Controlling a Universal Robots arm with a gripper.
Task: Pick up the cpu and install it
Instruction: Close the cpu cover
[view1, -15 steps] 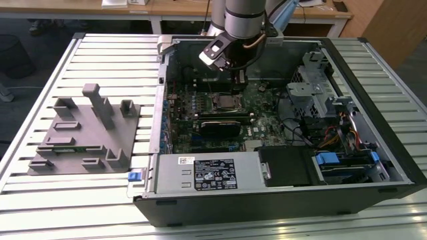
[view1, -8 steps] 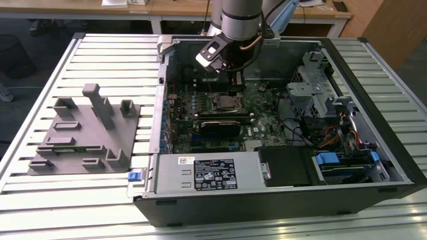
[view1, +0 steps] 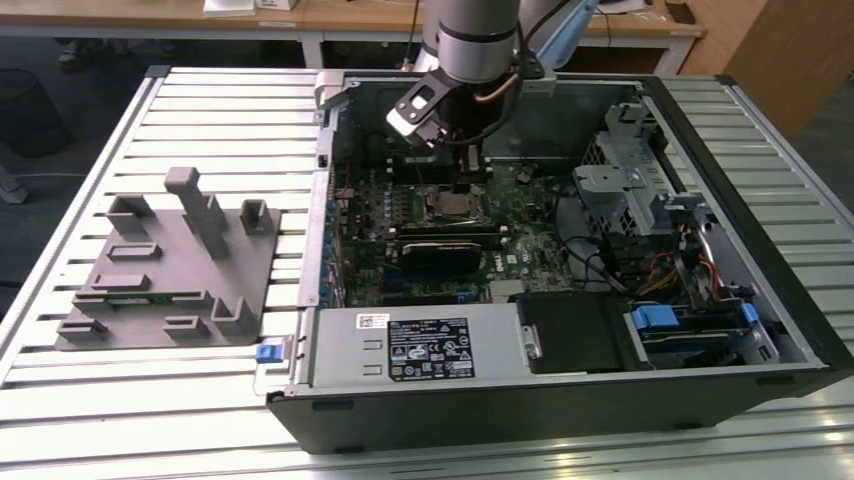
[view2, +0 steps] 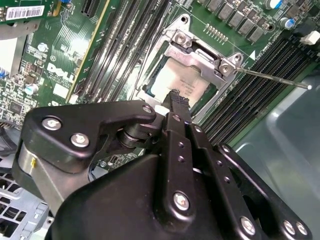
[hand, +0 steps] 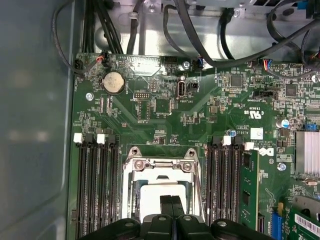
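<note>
My gripper (hand: 171, 199) was clenched, fingers pressed together with nothing between them, tips right over the cpu (hand: 150, 196); I couldn't tell if they touched it. The cpu lay flat, silvery top up, inside the metal socket frame (hand: 162, 162) on the green motherboard (hand: 165, 115), memory slots (hand: 97, 185) either side. The grey holder (view1: 174, 270) sat on the slatted table (view1: 134, 400), off the computer case's (view1: 561, 410) side, on the exterior view's left.
</note>
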